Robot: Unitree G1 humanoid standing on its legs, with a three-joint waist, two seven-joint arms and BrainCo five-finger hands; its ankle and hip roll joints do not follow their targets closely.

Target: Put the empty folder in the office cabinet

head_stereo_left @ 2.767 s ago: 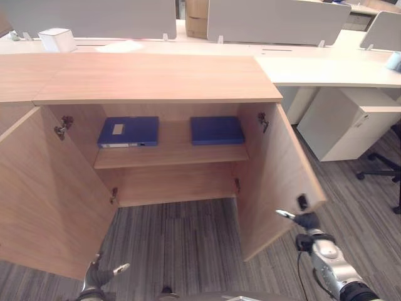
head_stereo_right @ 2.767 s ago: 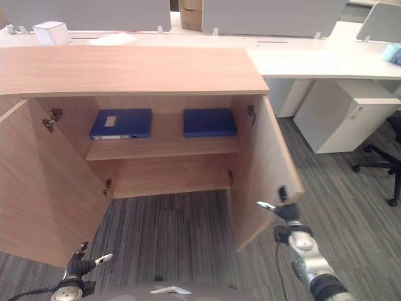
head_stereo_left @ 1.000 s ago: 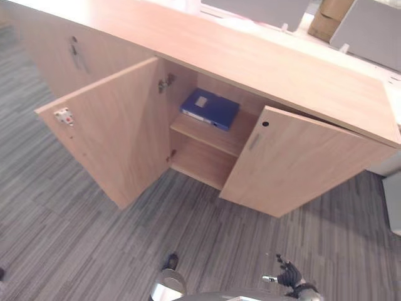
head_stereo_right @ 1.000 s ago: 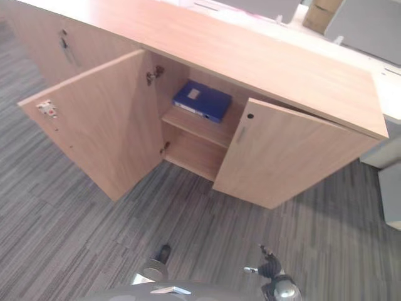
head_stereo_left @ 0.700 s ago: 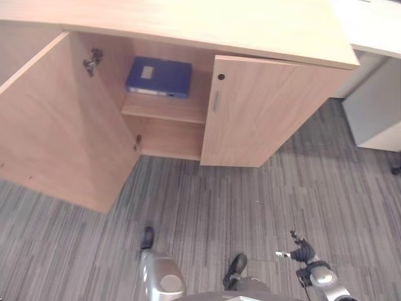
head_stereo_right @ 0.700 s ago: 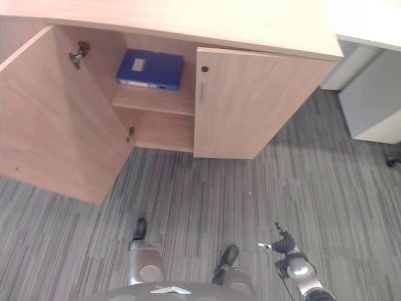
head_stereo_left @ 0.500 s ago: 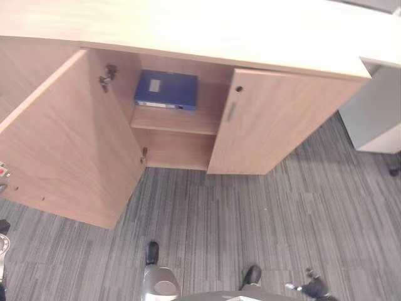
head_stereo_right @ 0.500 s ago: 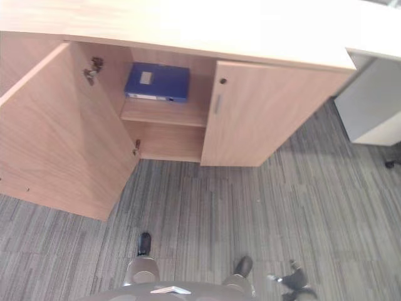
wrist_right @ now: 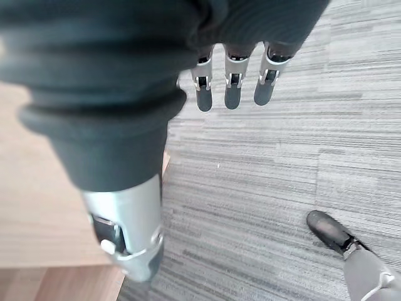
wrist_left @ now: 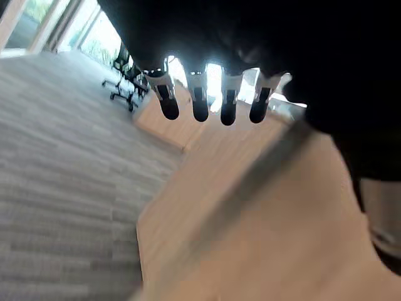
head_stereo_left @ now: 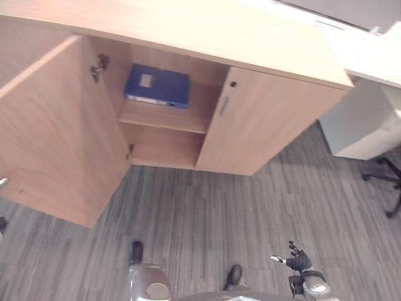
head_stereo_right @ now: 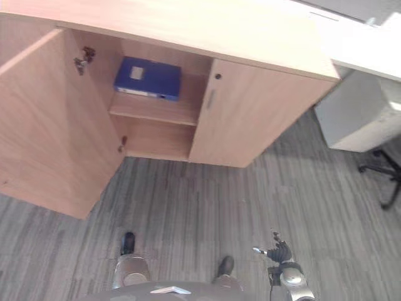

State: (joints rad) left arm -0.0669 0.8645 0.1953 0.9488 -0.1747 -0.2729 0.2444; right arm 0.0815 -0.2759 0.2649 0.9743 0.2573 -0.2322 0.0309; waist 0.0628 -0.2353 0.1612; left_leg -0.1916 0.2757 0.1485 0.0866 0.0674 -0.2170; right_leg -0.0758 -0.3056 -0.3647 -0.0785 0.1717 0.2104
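A blue folder [head_stereo_left: 156, 86] lies flat on the upper shelf of the wooden office cabinet [head_stereo_left: 188, 37], in its left half. The cabinet's left door [head_stereo_left: 56, 132] stands wide open. Its right door [head_stereo_left: 269, 125] is swung almost shut and hides the shelf's right half. My right hand [head_stereo_left: 299, 260] hangs low over the carpet, well in front of the right door, with straight fingers [wrist_right: 232, 84] and nothing in it. In the left wrist view my left hand [wrist_left: 200, 103] has straight fingers just off a wooden panel and is empty too.
A white drawer unit [head_stereo_left: 363, 125] stands to the right of the cabinet. The base of an office chair [head_stereo_left: 388, 182] is beyond it. Striped grey carpet [head_stereo_left: 207, 213] spreads in front of the cabinet.
The right door has gone from wide open to almost shut, covering the second blue folder. My right hand has dropped away from the door. The head camera has shifted.
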